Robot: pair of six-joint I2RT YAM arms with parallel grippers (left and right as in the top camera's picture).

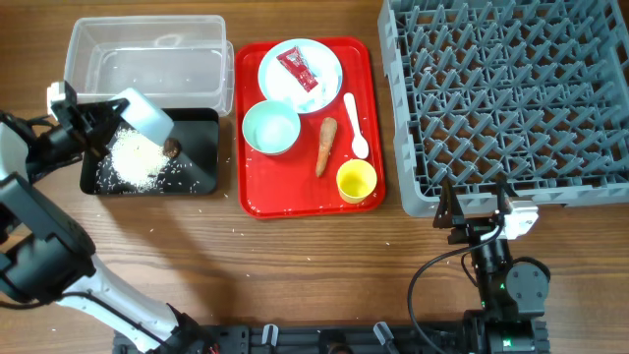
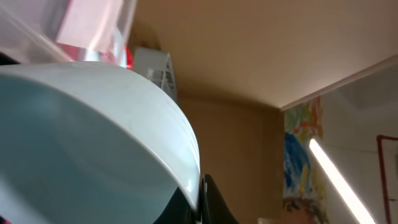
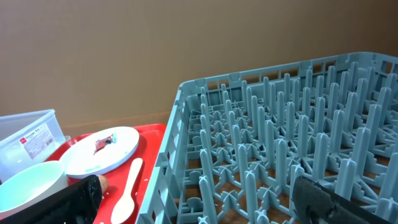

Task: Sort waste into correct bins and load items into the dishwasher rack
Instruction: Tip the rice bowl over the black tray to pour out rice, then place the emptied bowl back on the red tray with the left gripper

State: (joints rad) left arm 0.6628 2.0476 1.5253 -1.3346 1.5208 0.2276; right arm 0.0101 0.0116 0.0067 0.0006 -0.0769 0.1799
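The left fingers (image 1: 114, 111) pinch the tilted bowl (image 1: 147, 115) over the black tray (image 1: 208, 138), rice (image 1: 133, 157) beneath; the rack (image 1: 501, 98) lies far right across the red tray (image 1: 295, 192), nearer the spread right fingers (image 1: 474, 212)

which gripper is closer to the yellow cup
Right. The right gripper hangs just past the corner of the red tray from the yellow cup. The left gripper holds a bowl over the black tray, beyond the red tray's other side.

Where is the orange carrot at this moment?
In the overhead view, the carrot lies on the red tray, just right of centre, between the pale blue bowl and the white spoon, near the yellow cup.
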